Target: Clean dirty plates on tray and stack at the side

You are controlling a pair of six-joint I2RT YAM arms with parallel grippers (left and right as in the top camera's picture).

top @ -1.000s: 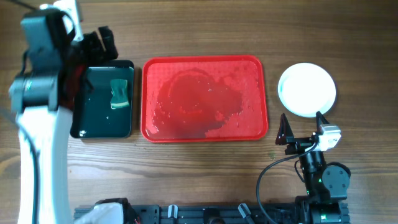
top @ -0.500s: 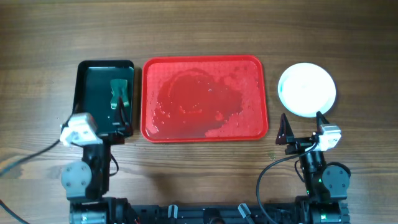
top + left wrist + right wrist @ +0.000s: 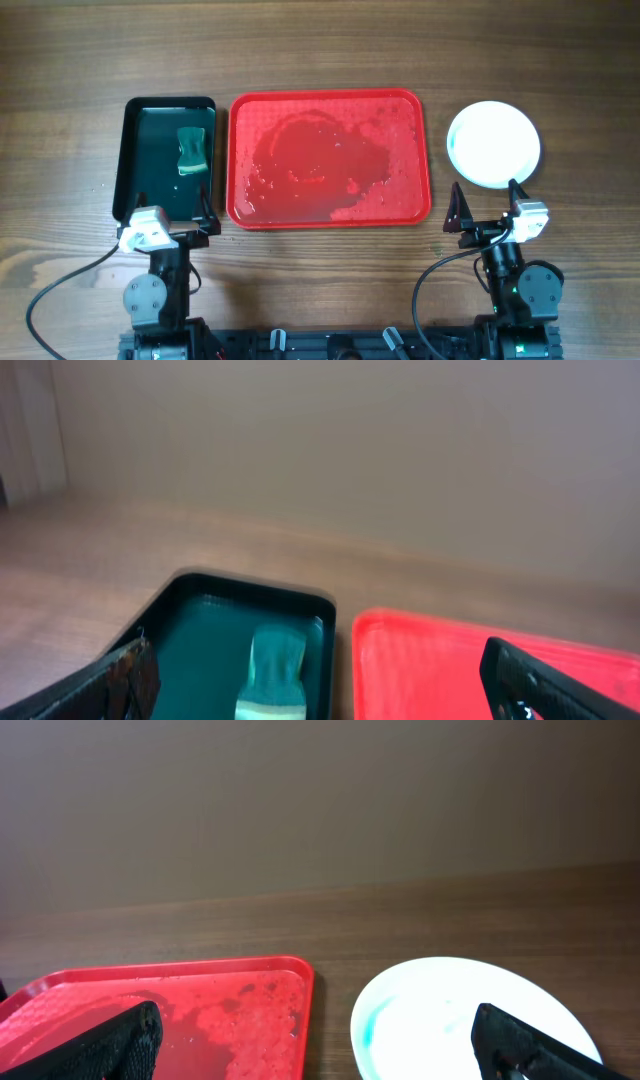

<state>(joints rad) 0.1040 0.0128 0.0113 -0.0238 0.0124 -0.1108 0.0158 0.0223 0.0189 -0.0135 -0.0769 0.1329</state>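
Observation:
The red tray [image 3: 330, 158] lies wet and holds no plates; it also shows in the left wrist view [image 3: 440, 670] and the right wrist view [image 3: 200, 1010]. White plates [image 3: 494, 144] sit in one pile on the table right of the tray; the top plate [image 3: 460, 1015] has faint teal streaks. My left gripper [image 3: 165, 222] is open and empty, at the near edge of the black tray. My right gripper [image 3: 488, 208] is open and empty, just in front of the plates.
A smaller black tray [image 3: 168, 158] left of the red tray holds a green sponge [image 3: 192, 151], which also shows in the left wrist view [image 3: 275, 675]. Both arm bases stand at the table's front edge, with black cables beside them.
My left arm has drawn back from above the black tray's far left corner to the table's front, its gripper now lower at the black tray's near edge. The right arm has not moved.

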